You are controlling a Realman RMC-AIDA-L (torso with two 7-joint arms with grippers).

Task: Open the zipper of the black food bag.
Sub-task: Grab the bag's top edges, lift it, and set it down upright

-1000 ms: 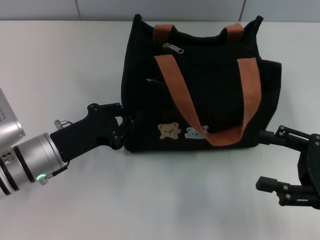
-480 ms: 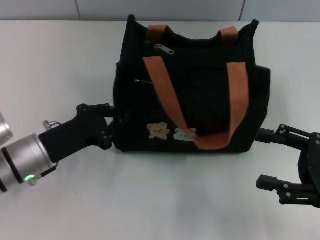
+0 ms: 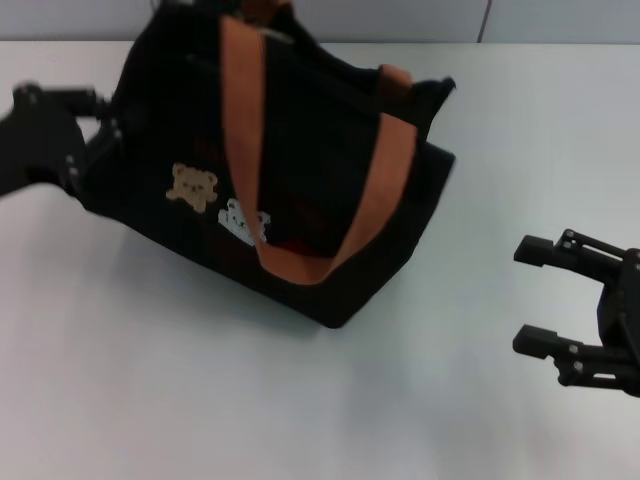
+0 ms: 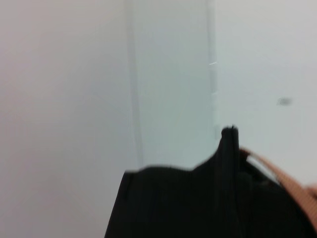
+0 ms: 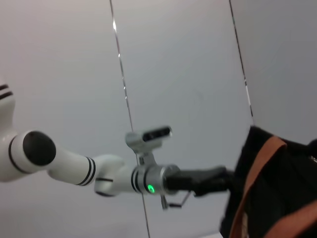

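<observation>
Now black food bag tilted, long axis diagonal, left tool gripping its end

Matte black on both ends: the right tool shows two blocky black fingers with ribbed joints. The left tool is angular black too. Behind it, a white arm with black rings, silver wrist collar, small green light glowing.
</observation>
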